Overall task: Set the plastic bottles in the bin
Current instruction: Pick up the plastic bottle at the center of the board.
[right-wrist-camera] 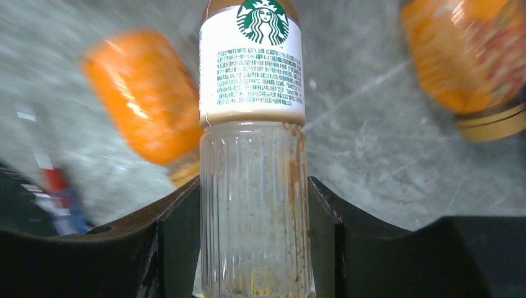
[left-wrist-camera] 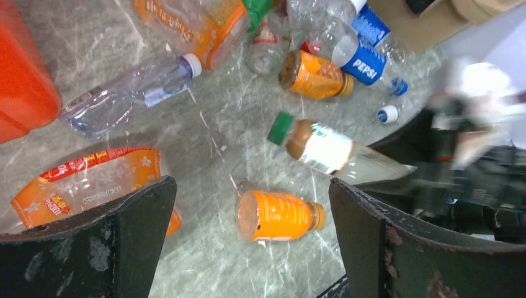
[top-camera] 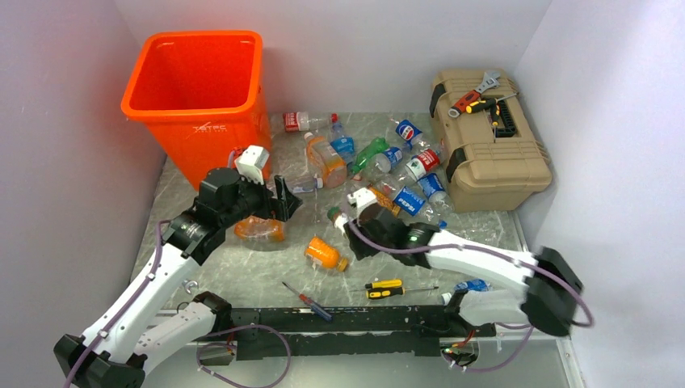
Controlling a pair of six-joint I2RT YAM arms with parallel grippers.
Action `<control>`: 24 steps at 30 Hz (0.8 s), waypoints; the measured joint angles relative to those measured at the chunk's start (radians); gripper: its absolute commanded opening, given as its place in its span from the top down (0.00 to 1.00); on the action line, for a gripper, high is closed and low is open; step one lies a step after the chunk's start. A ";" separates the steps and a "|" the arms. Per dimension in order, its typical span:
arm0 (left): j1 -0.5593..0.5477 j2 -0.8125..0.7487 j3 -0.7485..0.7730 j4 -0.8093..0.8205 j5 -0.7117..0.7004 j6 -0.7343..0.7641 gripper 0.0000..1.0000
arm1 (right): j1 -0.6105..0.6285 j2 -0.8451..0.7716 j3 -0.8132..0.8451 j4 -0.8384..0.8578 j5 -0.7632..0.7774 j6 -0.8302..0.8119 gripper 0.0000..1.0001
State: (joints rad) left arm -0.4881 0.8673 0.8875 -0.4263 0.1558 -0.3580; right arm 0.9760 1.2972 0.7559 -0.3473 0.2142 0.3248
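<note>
The step in hand looks like the pick-up: the right pincer (right-wrist-camera: pixel 253 208) is narrowed onto the ribbed sides of a clear plastic coffee bottle with a white label and green cap (right-wrist-camera: pixel 251 74). That bottle is low over the grey marbled surface (top-camera: pixel 266 271), well apart from the tall bright-orange plastic bin (top-camera: pixel 194 133) at the far left, so the next move calls for a lift and a carry over its rim. The left pincer (left-wrist-camera: pixel 251 186) hangs wide, holding nothing; the count is one bin and about fifteen plastic bottles (top-camera: pixel 388 162), the heap being too tangled for an exact figure.
</note>
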 measured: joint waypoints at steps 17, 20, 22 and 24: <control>0.000 -0.098 -0.113 0.549 0.149 -0.336 0.01 | 0.000 -0.615 -0.473 0.857 -0.172 0.100 0.61; 0.000 0.011 -0.055 0.635 0.246 -0.401 0.00 | 0.000 -0.586 -0.491 0.991 -0.179 0.129 0.62; 0.000 0.067 -0.049 0.687 0.298 -0.441 0.01 | 0.000 -0.554 -0.497 1.093 -0.181 0.148 0.62; 0.000 0.114 -0.049 0.708 0.335 -0.472 0.01 | 0.000 -0.518 -0.503 1.175 -0.183 0.159 0.62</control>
State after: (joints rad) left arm -0.4881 0.9817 0.8383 0.2817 0.4908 -0.8295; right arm 0.9764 0.7792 0.2531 0.8272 0.0307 0.4843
